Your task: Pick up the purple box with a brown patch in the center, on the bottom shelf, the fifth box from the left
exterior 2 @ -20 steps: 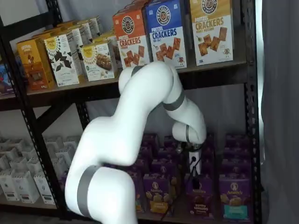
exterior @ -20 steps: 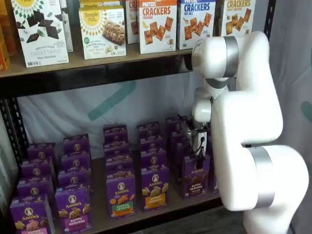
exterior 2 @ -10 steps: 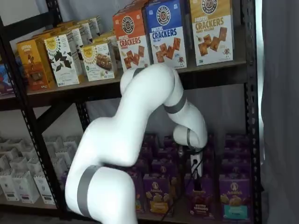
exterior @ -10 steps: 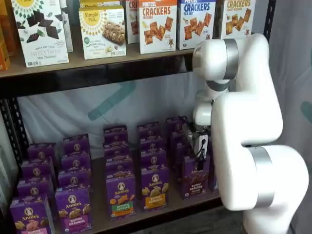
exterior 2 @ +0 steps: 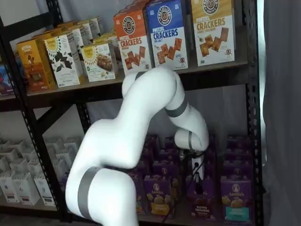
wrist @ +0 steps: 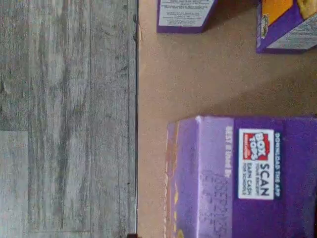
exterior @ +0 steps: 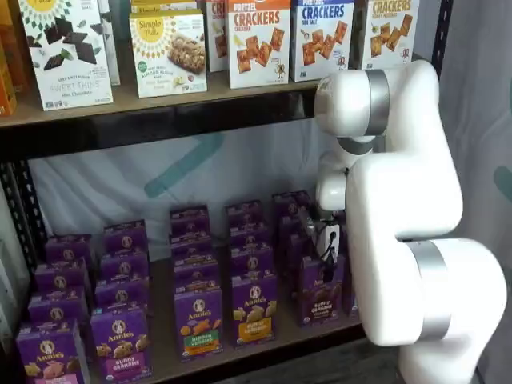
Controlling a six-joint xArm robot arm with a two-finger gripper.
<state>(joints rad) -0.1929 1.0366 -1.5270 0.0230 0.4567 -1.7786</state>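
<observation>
The purple box (exterior: pixel 322 302) with a dark brown band stands at the front of its row on the bottom shelf (exterior: pixel 282 333). It shows in both shelf views (exterior 2: pixel 203 207). My gripper (exterior: pixel 326 260) hangs straight down right by the box, also seen in a shelf view (exterior 2: pixel 198 183). I cannot tell whether its black fingers are open or shut. The wrist view shows the box's purple top (wrist: pixel 247 183) with a Box Tops label, close to the wooden board's (wrist: pixel 198 74) front edge.
A same-sized box with an orange-yellow band (exterior: pixel 254 308) stands just left of the target, and a teal-banded one (exterior 2: pixel 235 203) just right. More purple cartons fill the rows behind. Cracker boxes (exterior: pixel 258 40) line the shelf above. Grey floor (wrist: pixel 64 119) lies beyond the shelf edge.
The gripper has come down a little by the brown-banded box. The boxes have not moved.
</observation>
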